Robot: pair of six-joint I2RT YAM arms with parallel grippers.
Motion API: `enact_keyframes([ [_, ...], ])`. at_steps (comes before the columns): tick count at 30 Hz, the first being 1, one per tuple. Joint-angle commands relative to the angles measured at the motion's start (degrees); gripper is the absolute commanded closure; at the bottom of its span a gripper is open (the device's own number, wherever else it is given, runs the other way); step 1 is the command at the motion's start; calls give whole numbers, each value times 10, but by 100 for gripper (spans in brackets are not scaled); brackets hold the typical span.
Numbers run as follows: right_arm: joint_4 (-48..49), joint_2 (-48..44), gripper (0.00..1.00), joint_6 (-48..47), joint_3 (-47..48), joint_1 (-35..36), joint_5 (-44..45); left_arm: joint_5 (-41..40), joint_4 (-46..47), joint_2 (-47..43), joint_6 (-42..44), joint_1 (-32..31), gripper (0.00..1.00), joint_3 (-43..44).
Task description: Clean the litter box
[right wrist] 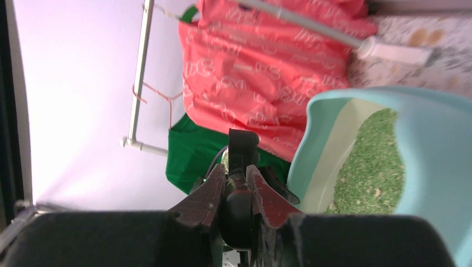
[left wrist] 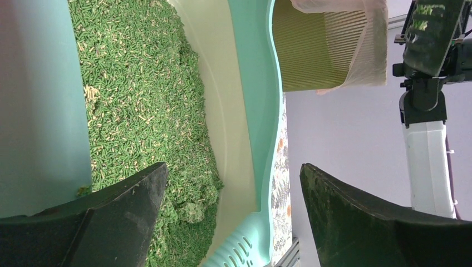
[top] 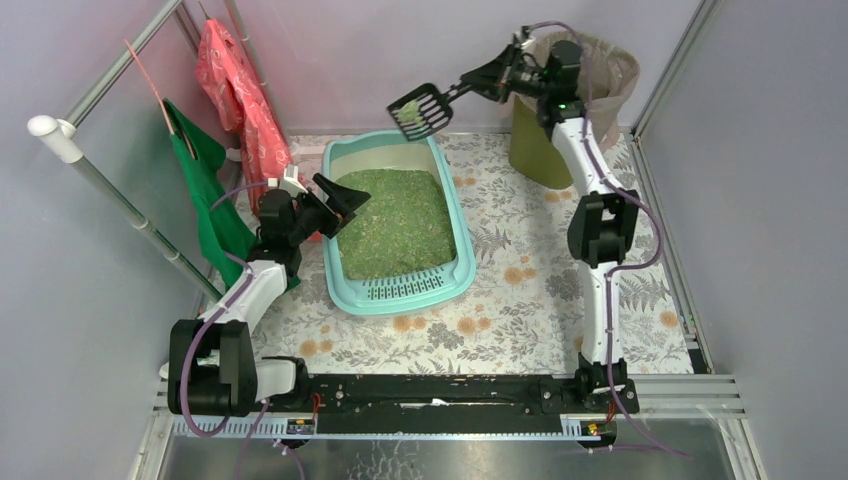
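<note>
The pale turquoise litter box (top: 461, 226) lies mid-floor, filled with green granules (top: 395, 220), its slotted step towards the arms. My left gripper (top: 345, 203) hovers open over the box's left rim, nothing between its fingers. In the left wrist view, that gripper (left wrist: 232, 169) looks across the granules (left wrist: 139, 100) and the far rim (left wrist: 261, 83). My right gripper (top: 490, 80) is raised at the back, shut on the handle of a black slotted scoop (top: 420, 110) carrying green litter. The right wrist view shows the jaws (right wrist: 236, 178) clamped on the scoop handle (right wrist: 243, 146), with the litter box (right wrist: 434, 144) below.
A round olive bin (top: 540, 140) lined with a beige bag stands at the back right, just behind the right wrist. A red garment (top: 235, 90) and a green garment (top: 205, 190) hang from a white rail (top: 110, 190) on the left. The floor mat is floral (top: 530, 270).
</note>
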Motion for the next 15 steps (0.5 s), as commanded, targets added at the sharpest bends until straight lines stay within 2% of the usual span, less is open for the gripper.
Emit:
enact_keyframes([
  [1, 60, -17, 100, 60, 37, -61, -13, 11, 27, -12, 3, -3, 3, -5],
  [6, 95, -12, 100, 112, 66, -117, -9, 9, 28, -9, 3, -6, 3, -7],
  [15, 153, -13, 100, 165, 53, -193, 8, 4, 24, -5, 7, -13, 3, -5],
])
